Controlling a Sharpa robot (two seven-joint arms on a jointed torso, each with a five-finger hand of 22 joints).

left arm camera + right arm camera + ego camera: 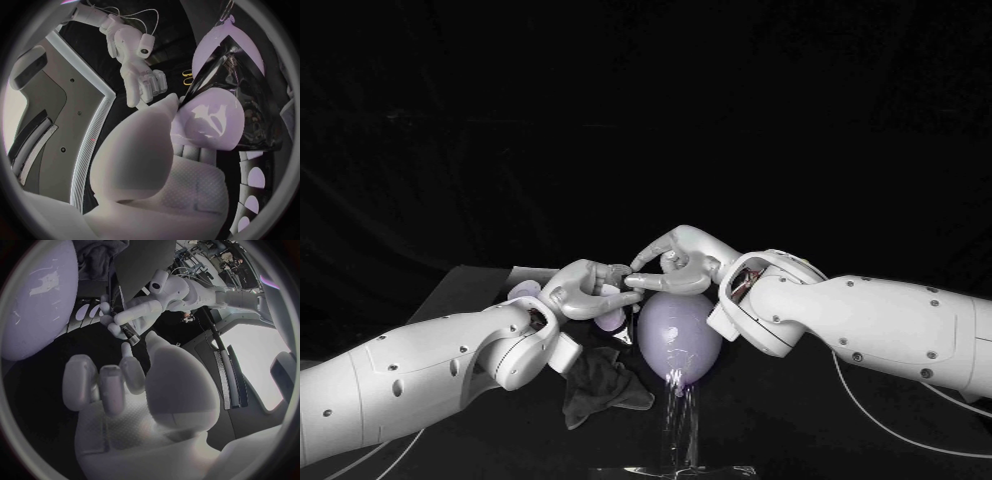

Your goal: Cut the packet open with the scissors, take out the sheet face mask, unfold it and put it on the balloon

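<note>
Over balloon [678,335] | L hand [589,291], R hand [672,268] fingers meet | mask [606,385] hangs below

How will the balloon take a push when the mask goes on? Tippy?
The balloon looks inflated, so it is probably light and springy. It sits high on a thin clear stand, so a sideways push would likely rock or tip it. Its glossy skin may be slippery.

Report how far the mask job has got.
Done: unclear. A dark crumpled piece is beside the balloon, maybe mask or packet. In hand: the left hand pinches a dark shiny sheet, with the right hand close by. Left: the balloon is bare, so the mask must still go on.
</note>
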